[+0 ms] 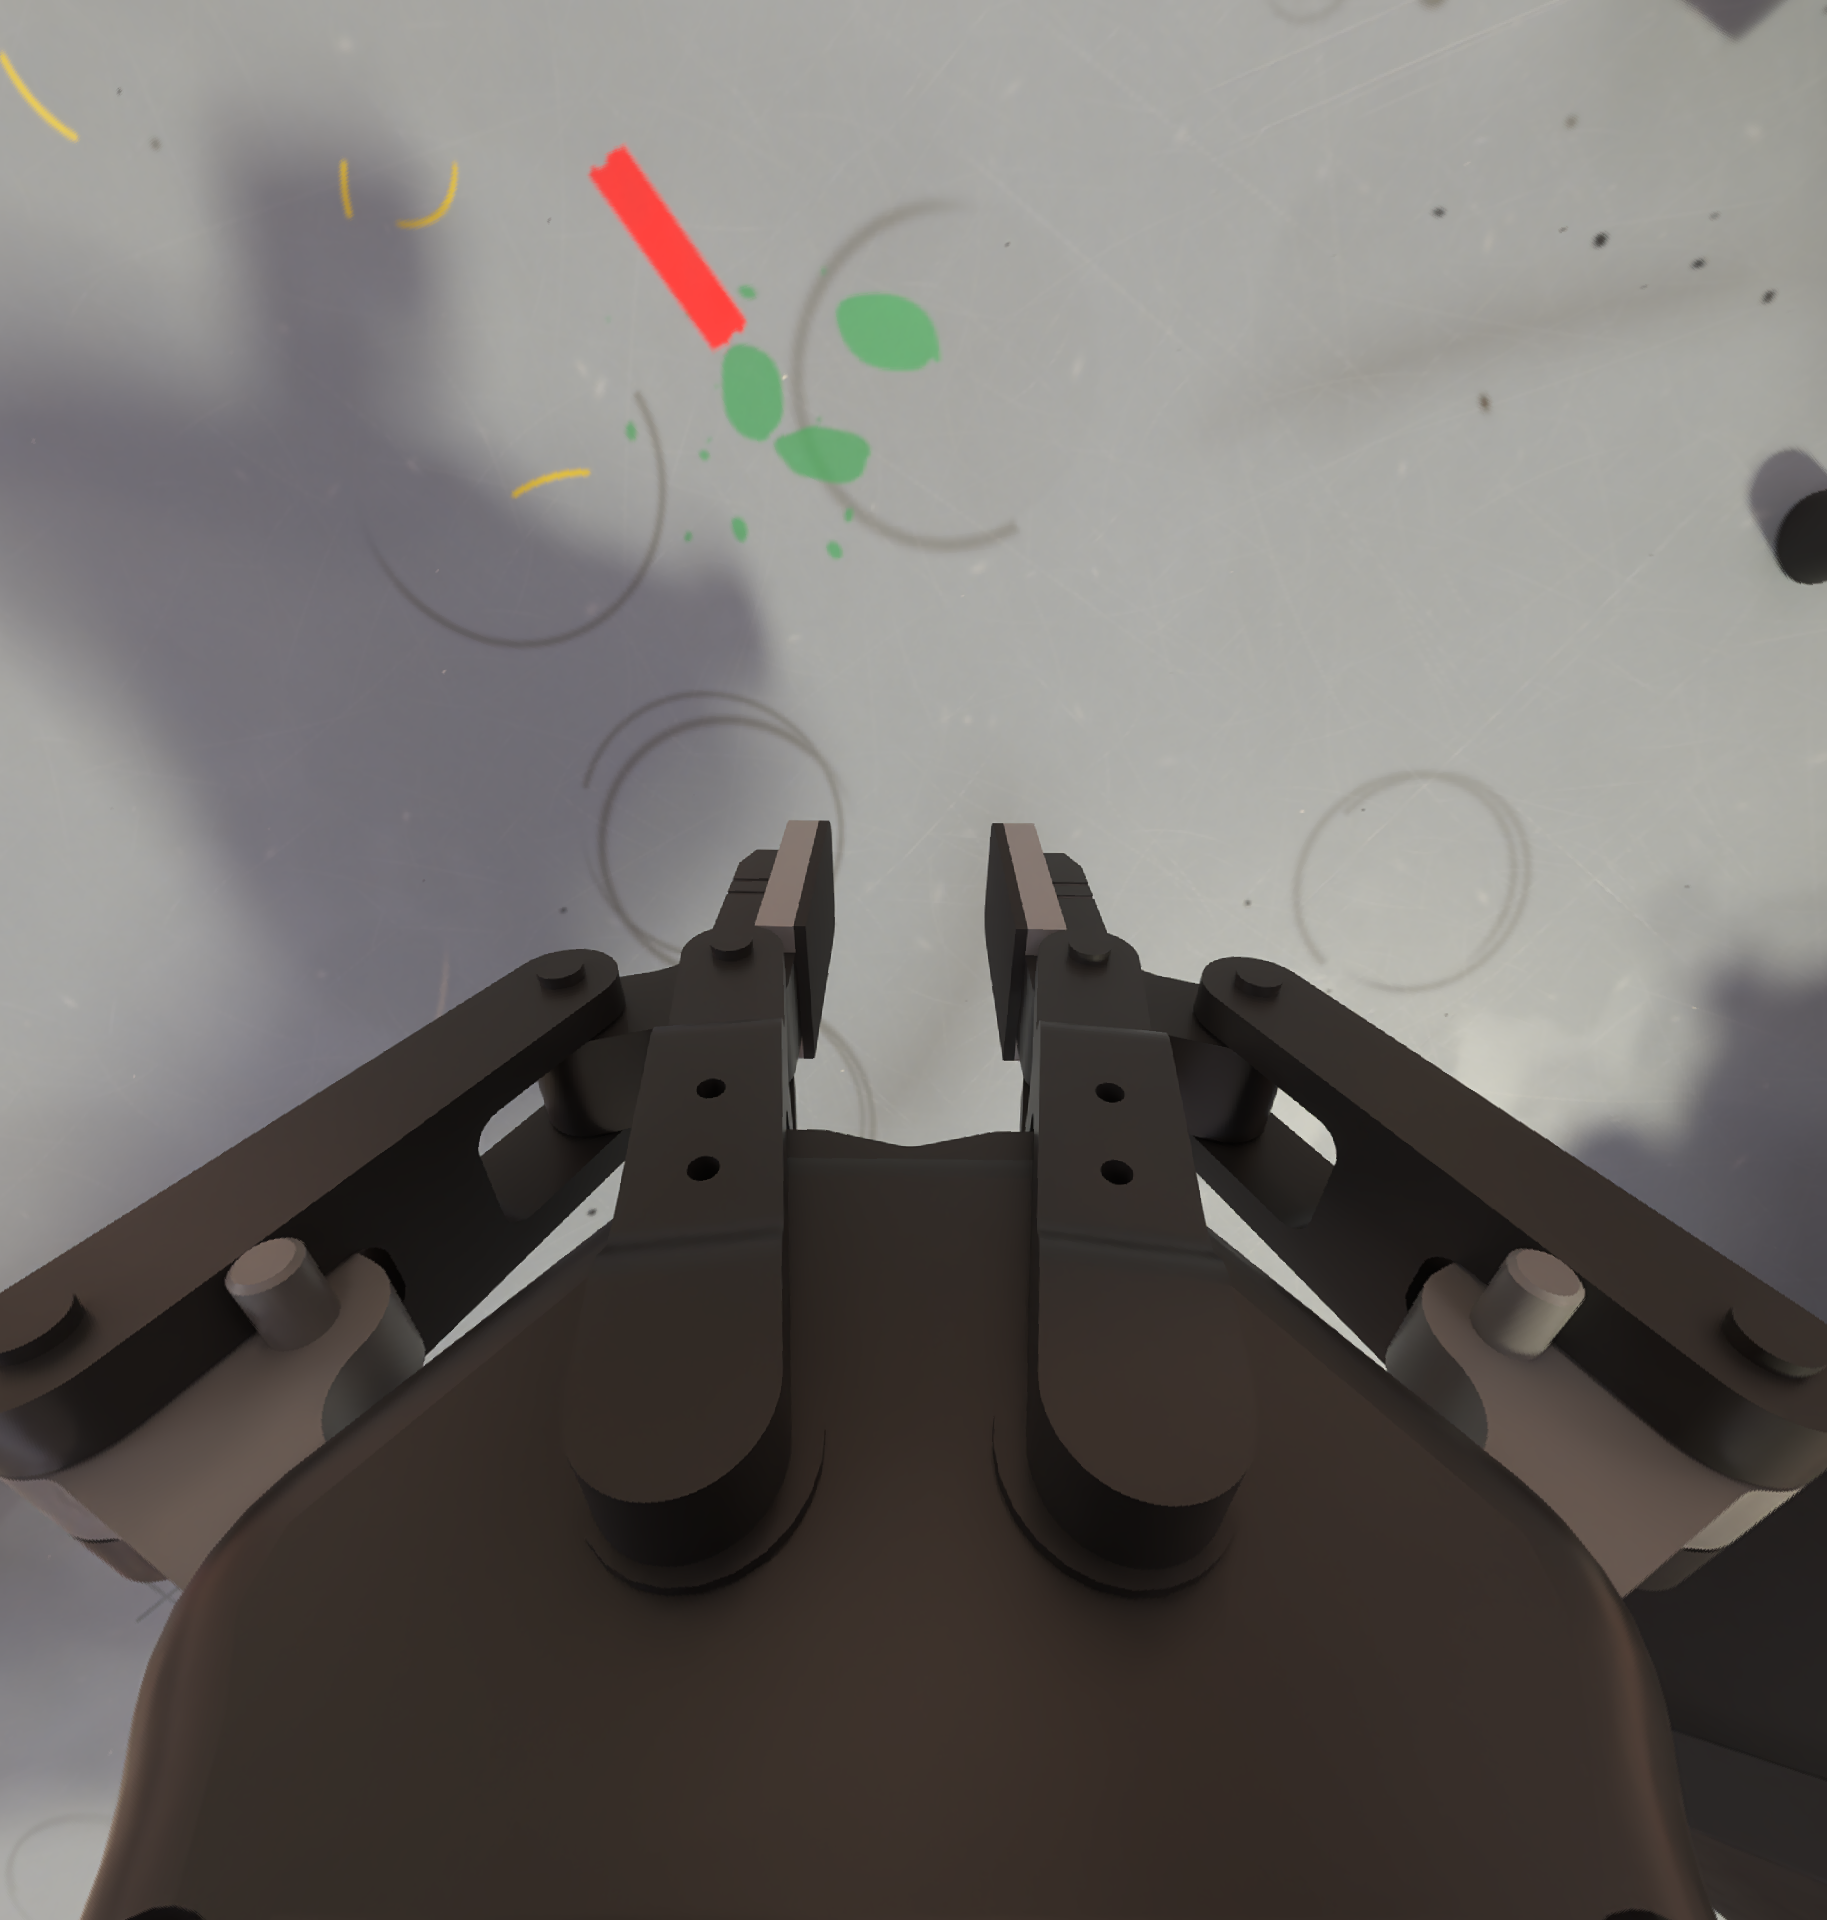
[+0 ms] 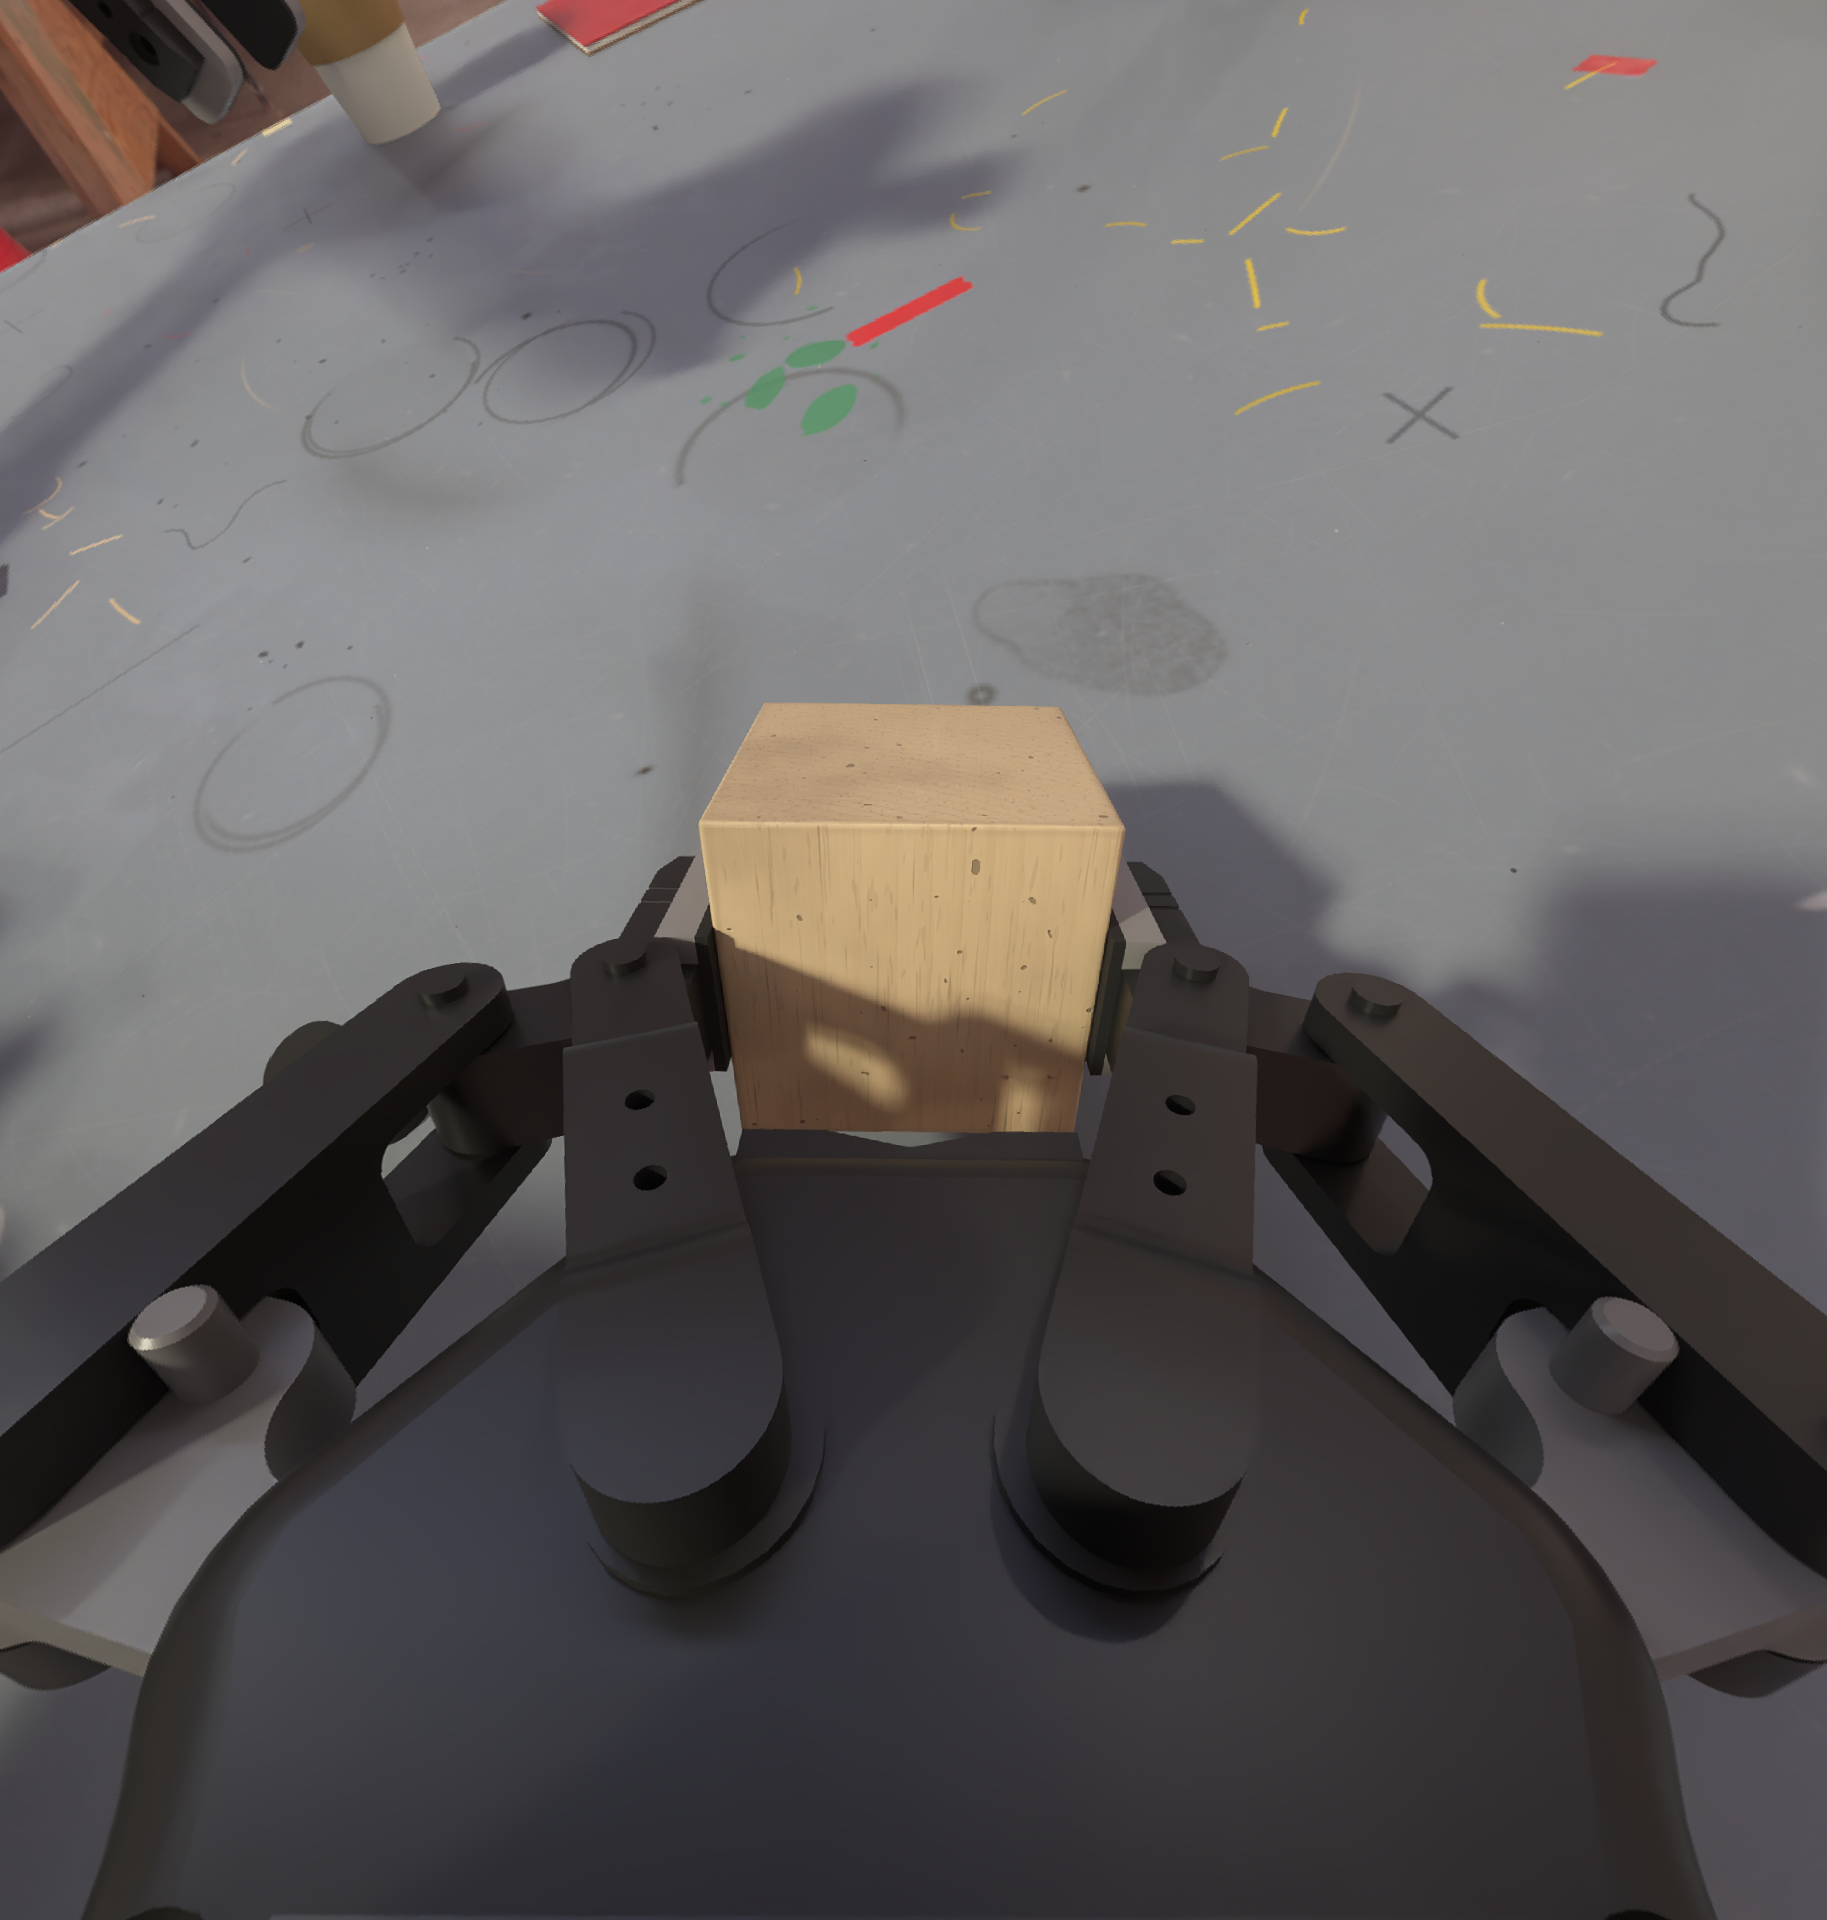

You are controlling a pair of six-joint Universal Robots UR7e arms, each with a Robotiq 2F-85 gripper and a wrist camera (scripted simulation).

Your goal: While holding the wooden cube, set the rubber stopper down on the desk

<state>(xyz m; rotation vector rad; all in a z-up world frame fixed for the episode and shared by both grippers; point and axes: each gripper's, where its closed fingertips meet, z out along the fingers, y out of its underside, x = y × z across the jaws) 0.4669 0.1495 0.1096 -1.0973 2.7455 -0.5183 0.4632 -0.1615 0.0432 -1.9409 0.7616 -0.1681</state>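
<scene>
Right gripper (image 2: 911, 966): clamped on cube (image 2: 909, 935), 1 pad on each side face, cube upright, top face lit, near face partly shaded. Held above grey desk (image 2: 1408, 727), shadow cast just right of cube.

Left gripper (image 1: 911, 914): fingers parted by a moderate gap, nothing between pads, bare desk (image 1: 1304, 520) visible through gap. Pointing down at desk.

Stopper (image 2: 374, 78): far left in right wrist view, at top edge, cream end down, tan end up and cut off by frame; whether touching desk: cannot tell. Other arm's dark hardware (image 2: 187, 47) just left of stopper, apart from it.

Desk marks: red tape strip (image 1: 668, 247) beyond left gripper, green blotches (image 1: 815, 395) at its near end, grey ring stains (image 1: 717, 821), yellow strokes (image 1: 550, 483). Grey smudge (image 2: 1101, 634) beyond cube, X mark (image 2: 1420, 416) far right.
</scene>
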